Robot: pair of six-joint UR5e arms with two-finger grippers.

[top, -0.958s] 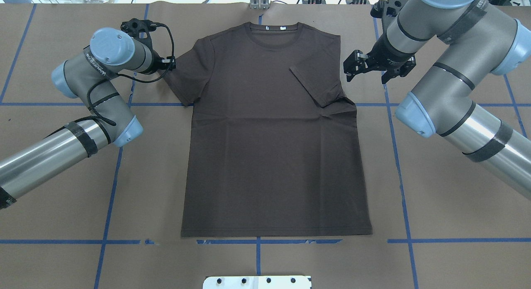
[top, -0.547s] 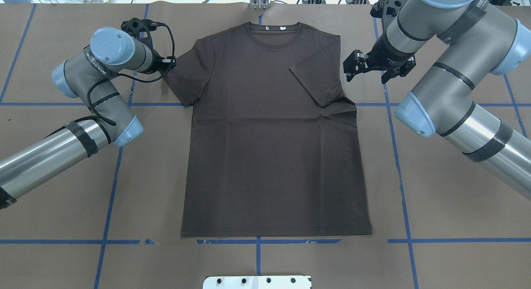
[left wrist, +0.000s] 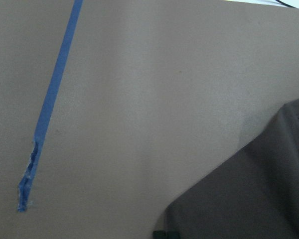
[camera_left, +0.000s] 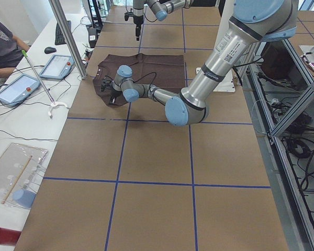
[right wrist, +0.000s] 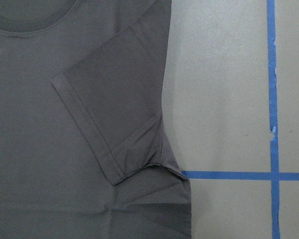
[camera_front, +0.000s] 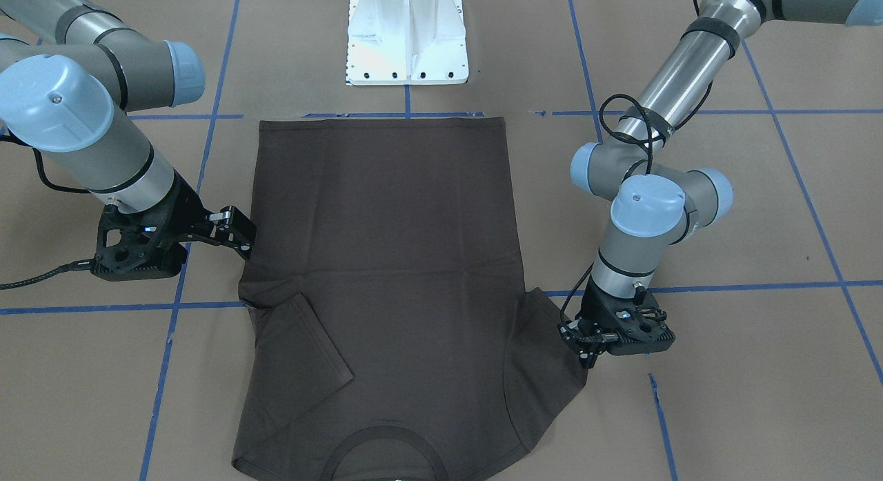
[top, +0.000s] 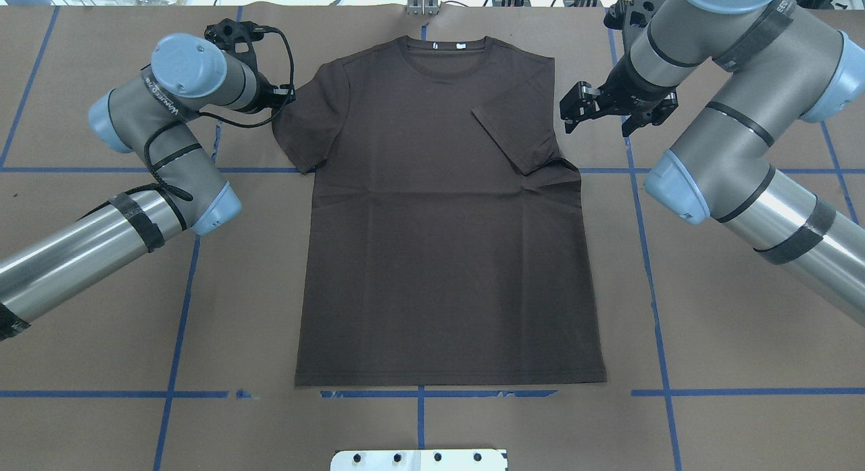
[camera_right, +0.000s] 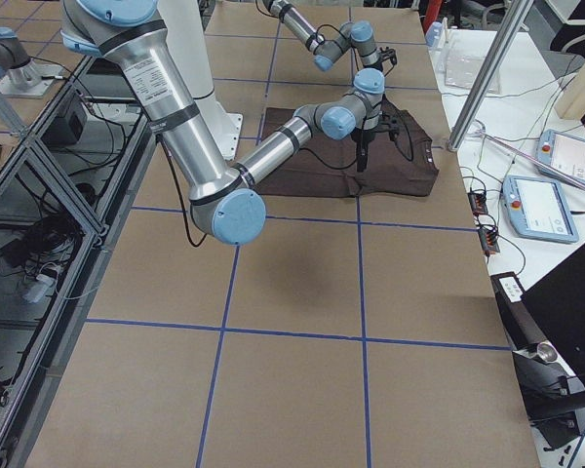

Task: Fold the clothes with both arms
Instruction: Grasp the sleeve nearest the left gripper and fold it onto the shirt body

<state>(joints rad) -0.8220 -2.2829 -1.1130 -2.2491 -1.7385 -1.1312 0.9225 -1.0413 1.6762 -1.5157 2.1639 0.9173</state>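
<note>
Left gripper (camera_front: 585, 350): fingers together, pinched on the outer edge of the spread sleeve. It sits right of centre in the front-facing view and at upper left in the overhead view.
Right gripper (top: 600, 119): fingers apart and holding nothing, above bare table just beside the shirt's shoulder, at upper right of the overhead view.
Spread sleeve (top: 307, 130): laid outward at upper left of the overhead view, its edge meeting the left gripper.
Folded sleeve (right wrist: 114, 114): turned in over the chest with its hem running diagonally and small wrinkles at the armpit.
T-shirt (top: 439, 255): dark grey-brown, flat at the table's centre. The collar is toward the top of the overhead view and the straight hem is near the lower tape line.
Table (top: 709, 336): brown cover with a grid of blue tape.
Pedestal base (camera_front: 407, 39): white, top centre of the front-facing view, just past the hem.
Person (camera_left: 2, 39): upper left of the left side view, beside the table.
</note>
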